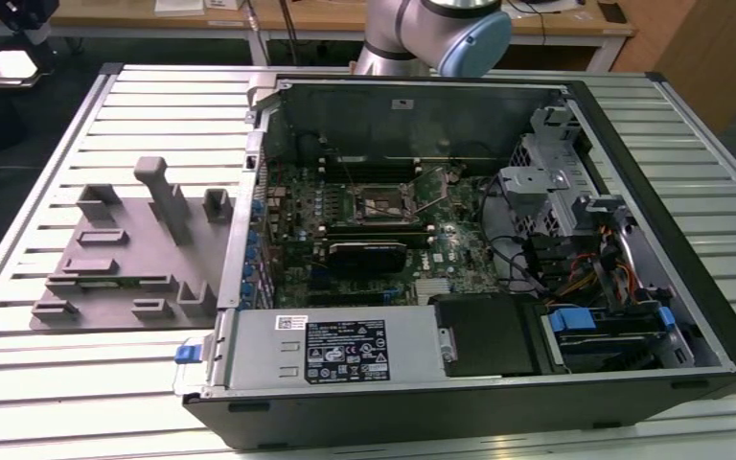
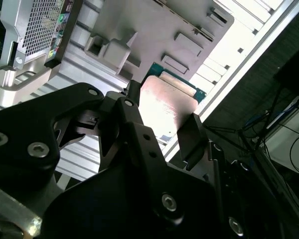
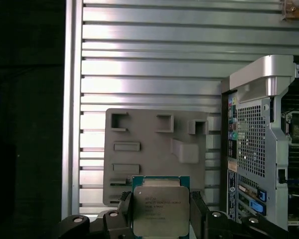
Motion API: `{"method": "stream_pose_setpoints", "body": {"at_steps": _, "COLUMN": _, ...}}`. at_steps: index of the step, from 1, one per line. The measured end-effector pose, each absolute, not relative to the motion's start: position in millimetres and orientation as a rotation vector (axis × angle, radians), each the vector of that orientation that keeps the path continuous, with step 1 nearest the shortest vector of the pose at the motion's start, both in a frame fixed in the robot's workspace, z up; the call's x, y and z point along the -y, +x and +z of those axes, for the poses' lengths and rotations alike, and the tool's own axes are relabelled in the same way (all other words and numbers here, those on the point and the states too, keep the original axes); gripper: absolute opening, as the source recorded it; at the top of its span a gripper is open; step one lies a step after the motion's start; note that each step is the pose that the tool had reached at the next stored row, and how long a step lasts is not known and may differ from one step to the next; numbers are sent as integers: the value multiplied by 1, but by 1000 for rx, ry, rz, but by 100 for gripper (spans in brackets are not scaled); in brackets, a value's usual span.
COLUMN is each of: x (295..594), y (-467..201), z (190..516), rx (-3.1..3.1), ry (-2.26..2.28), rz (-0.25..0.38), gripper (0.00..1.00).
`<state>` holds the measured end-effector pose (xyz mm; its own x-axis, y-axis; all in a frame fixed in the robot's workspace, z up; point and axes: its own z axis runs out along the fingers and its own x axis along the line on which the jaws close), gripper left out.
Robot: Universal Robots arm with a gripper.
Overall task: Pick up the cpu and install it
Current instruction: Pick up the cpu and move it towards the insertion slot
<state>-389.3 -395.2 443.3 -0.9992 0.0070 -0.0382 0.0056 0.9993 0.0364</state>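
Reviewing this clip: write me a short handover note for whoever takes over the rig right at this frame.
Gripper: shut on the cpu, clamping two opposite edges, seen in both wrist views.
Cpu: held clear of the grey tray, which lies beside the computer case.
Socket: on the motherboard inside the case, in the exterior view.
Done: cpu picked up.
Left: the install; the cpu is not yet in the socket.

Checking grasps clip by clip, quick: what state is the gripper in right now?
The gripper: closed, holding the cpu by two opposite edges between its fingers.
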Motion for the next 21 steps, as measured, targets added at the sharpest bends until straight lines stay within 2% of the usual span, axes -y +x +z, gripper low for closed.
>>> {"method": "stream_pose_setpoints", "body": {"at_steps": 21, "x": 395, "y": -353, "z": 443, "rx": -3103, "ry": 10, "rz": 56, "gripper": 54}}
